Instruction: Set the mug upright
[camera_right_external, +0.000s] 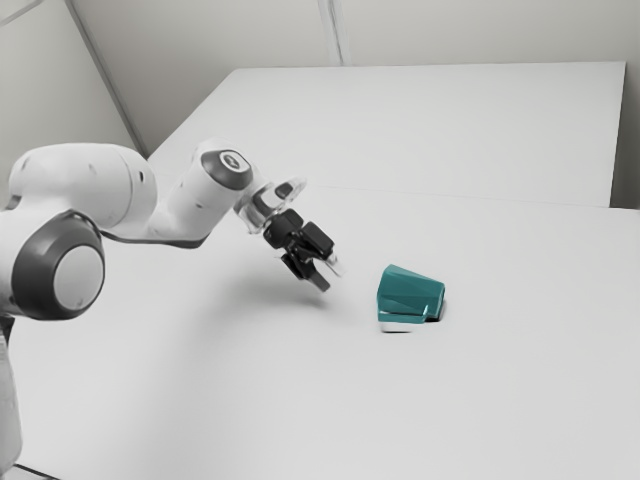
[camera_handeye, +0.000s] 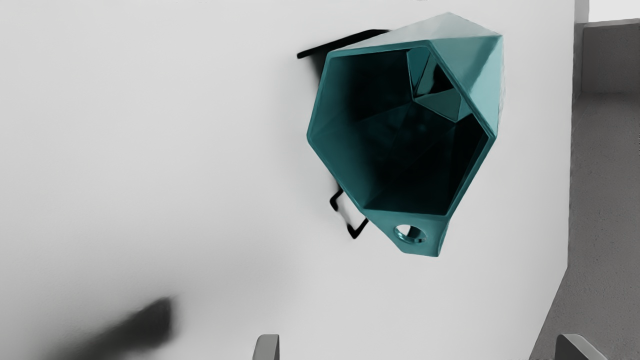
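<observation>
Lying seemingly sideways, one mug (camera_right_external: 408, 290)

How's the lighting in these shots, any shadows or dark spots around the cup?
Exterior view: a faint, soft-edged shadow on the white table below the black two-finger gripper; wrist view: a darker shadow blurred at its edges, harder black shadow lines beside the faceted teal mug, its inside nearly black in places, one outer facet washed pale.
</observation>
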